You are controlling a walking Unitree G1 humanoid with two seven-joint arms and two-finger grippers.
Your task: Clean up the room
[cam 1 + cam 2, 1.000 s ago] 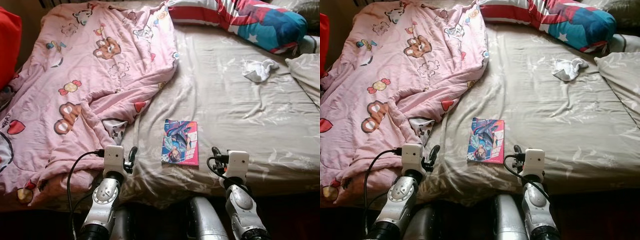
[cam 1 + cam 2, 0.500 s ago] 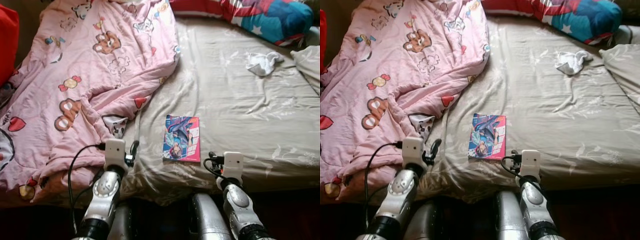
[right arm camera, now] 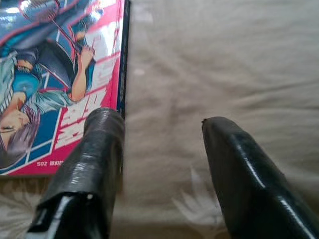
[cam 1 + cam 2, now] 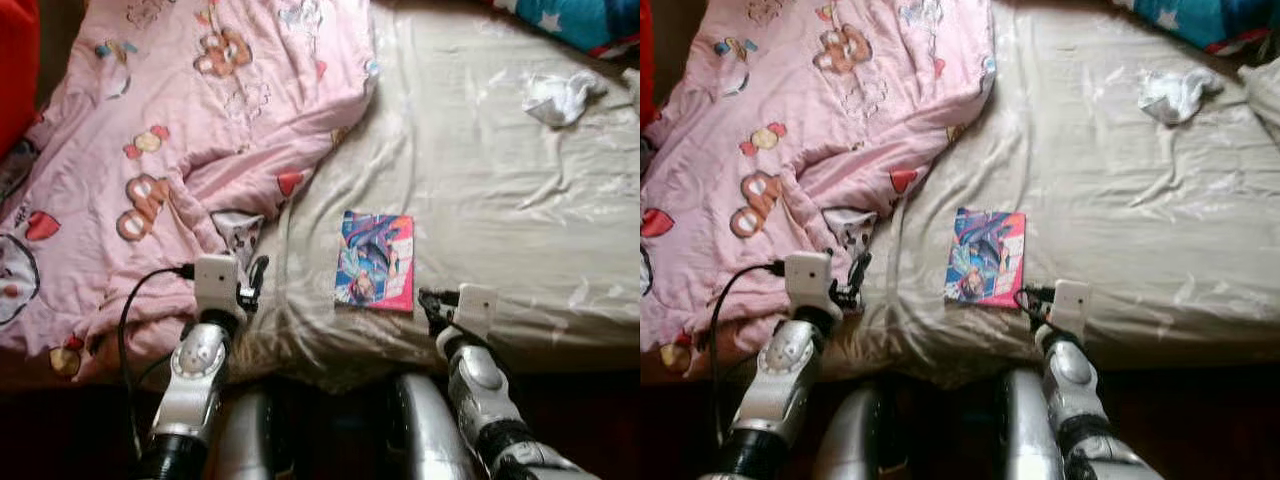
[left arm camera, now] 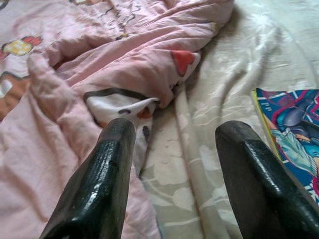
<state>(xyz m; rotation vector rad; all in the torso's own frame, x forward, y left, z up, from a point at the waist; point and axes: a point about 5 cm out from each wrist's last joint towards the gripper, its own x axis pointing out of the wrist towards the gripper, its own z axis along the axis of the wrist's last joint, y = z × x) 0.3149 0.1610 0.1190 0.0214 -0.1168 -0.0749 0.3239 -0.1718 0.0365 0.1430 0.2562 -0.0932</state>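
A colourful comic book (image 4: 376,260) lies flat on the beige bed sheet (image 4: 480,190) near the front edge of the bed. My right gripper (image 4: 431,304) stands open just off the book's near right corner; in the right wrist view its left finger (image 3: 102,144) sits by the book's (image 3: 55,74) edge. My left gripper (image 4: 254,282) is open at the edge of the crumpled pink cartoon blanket (image 4: 200,130), with a blanket corner (image 5: 124,102) just beyond its fingers. A small white cloth (image 4: 562,94) lies far back on the right.
A blue and red pillow (image 4: 590,20) lies across the back right of the bed. A red cushion (image 4: 18,70) stands at the far left. Bare sheet stretches between the book and the white cloth. The floor below the bed edge is dark.
The camera has moved in and tipped down, so the whole scene has shifted. My right gripper has come closer to the book's near right corner. The left gripper stays at the blanket's edge.
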